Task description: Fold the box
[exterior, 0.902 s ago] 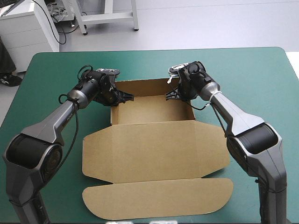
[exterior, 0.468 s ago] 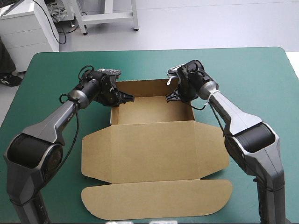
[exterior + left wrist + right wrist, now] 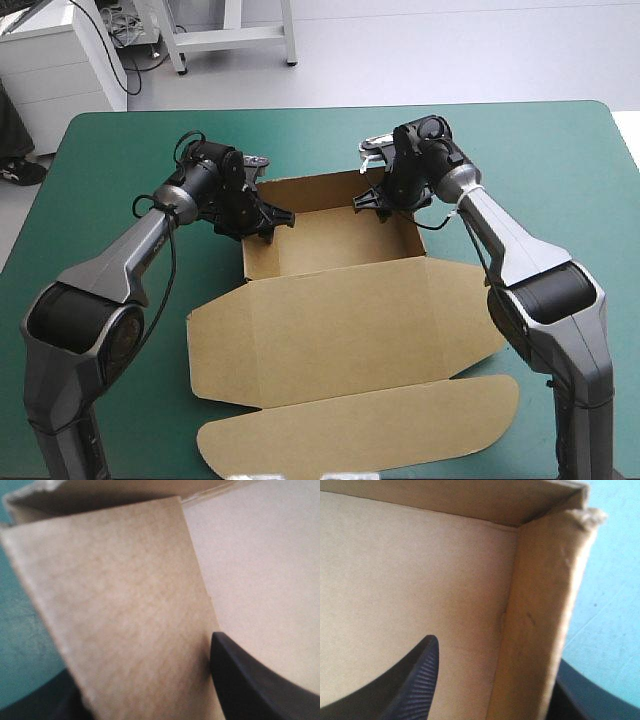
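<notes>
The box (image 3: 330, 245) has twisted since earlier, its lid (image 3: 345, 330) swinging toward the tabletop's (image 3: 560, 160) right edge. It lies mid-tabletop; each arm's jaws are open around a side wall (image 3: 540, 605) — uneven pulling could skew it further or untuck a wall.

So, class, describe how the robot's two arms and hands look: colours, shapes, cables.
The left arm and right arm are silver-grey tubes with bulky black joints. Black wrists carry the left hand and right hand, each with two broad black curved fins. A thin black cable runs along the left arm.
</notes>
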